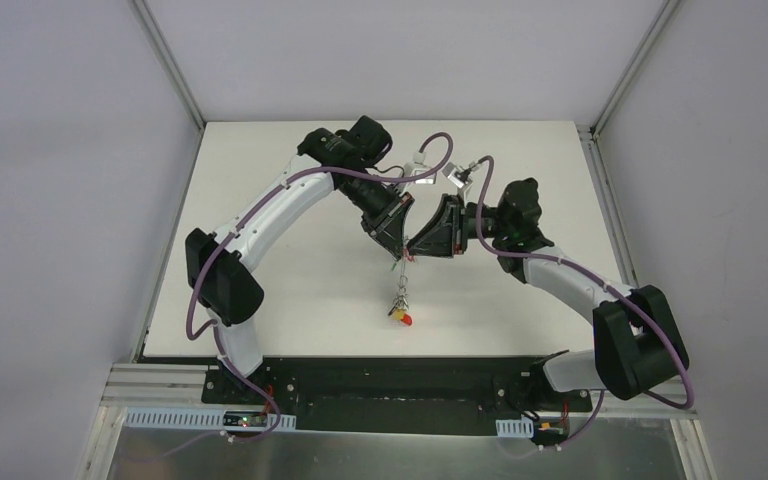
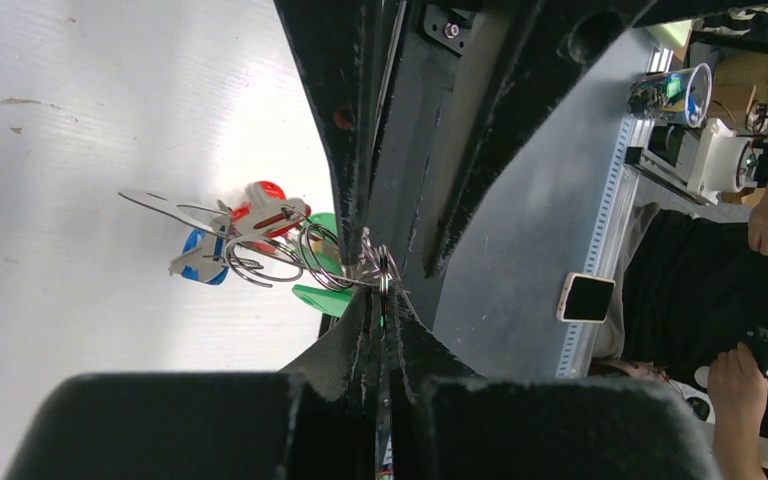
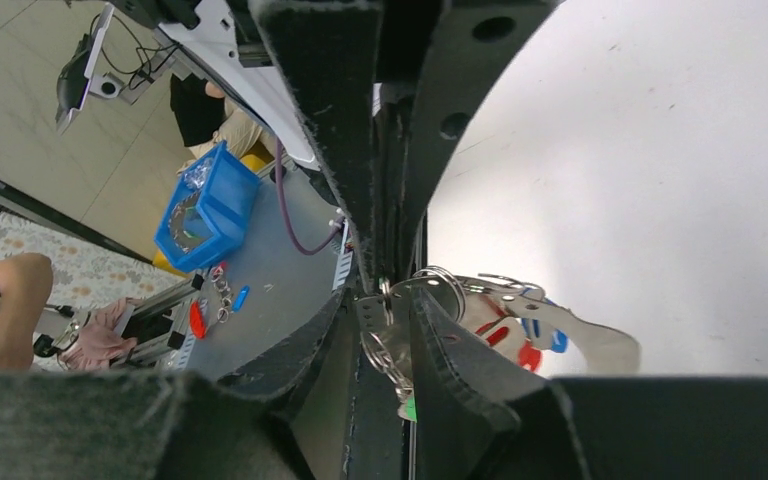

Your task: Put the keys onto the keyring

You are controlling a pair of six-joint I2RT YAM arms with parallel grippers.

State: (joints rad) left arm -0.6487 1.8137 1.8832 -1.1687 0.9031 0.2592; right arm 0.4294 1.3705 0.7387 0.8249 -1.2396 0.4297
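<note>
— Where found the keyring [image 2: 260, 270]?

— Up in the air, at the tip of the left hand [image 2: 380, 295], well above the bench [image 2: 80, 300]. Saw that hand closed to the end, pinching the thin wire.

— And the keys [image 2: 250, 220]?

— Hung in a bunch just below the left hand, apparently threaded on the wire loops. Noted red, blue and green tags, and a yellow one from above.

— Why held so high?

— Probably to let the bunch hang free and to leave the wire clear for work.

— And the right hand [image 3: 385, 330]?

— Met the left hand tip to tip. Found its fingers [image 3: 460, 370] parted a little, with bits of metal in the gap. Could not tell of any real grip there.

— Why so close?

— Likely to feed or turn a key against the left hand, used as the fixed anchor. Could not count all the keys, so could not judge how much of the task remained.
</note>
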